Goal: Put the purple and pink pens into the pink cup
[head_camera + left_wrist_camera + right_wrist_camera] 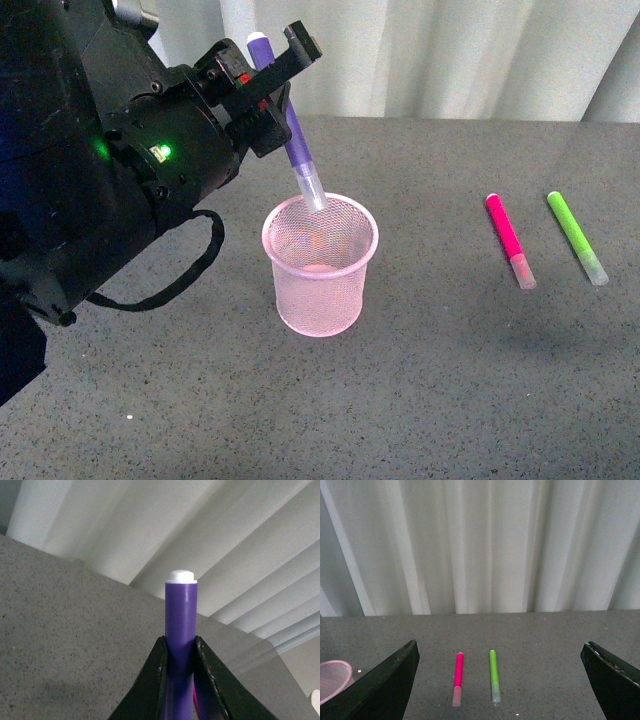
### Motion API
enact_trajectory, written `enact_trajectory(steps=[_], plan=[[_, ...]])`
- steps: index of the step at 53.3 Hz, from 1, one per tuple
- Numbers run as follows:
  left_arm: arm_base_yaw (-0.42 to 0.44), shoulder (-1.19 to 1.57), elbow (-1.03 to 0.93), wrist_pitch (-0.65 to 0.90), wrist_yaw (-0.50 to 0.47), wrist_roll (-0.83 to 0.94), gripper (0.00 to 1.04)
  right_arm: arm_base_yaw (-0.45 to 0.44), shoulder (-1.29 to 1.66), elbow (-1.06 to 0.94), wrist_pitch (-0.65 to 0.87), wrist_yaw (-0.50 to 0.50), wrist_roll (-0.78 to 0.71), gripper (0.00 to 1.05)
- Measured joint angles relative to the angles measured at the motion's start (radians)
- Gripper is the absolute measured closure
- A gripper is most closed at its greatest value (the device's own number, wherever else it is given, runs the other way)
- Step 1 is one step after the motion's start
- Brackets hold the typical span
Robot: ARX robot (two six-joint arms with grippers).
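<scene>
My left gripper (278, 82) is shut on the purple pen (293, 130), holding it tilted over the pink cup (320, 265). The pen's translucent cap end dips just inside the cup's rim. In the left wrist view the purple pen (180, 630) stands between the two black fingers (150, 680), white end up. The pink pen (509, 240) lies flat on the grey table to the right of the cup; it also shows in the right wrist view as the pink pen (458, 678). My right gripper (500, 680) is open, well back from it, with the pink cup (332, 677) at the frame's edge.
A lime-green marker (577, 237) lies beside the pink pen, further right, also seen as the green marker (493, 675). A white curtain (430, 55) hangs behind the grey table (450, 380). A black cable (170, 285) loops under the left arm, left of the cup.
</scene>
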Motion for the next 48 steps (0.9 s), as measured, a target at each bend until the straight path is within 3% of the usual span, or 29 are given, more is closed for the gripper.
enact_trajectory(steps=[48], plan=[[0.002, 0.022, 0.006, 0.028, -0.008, -0.006, 0.90, 0.000, 0.000, 0.000, 0.000, 0.000, 0.000, 0.07]])
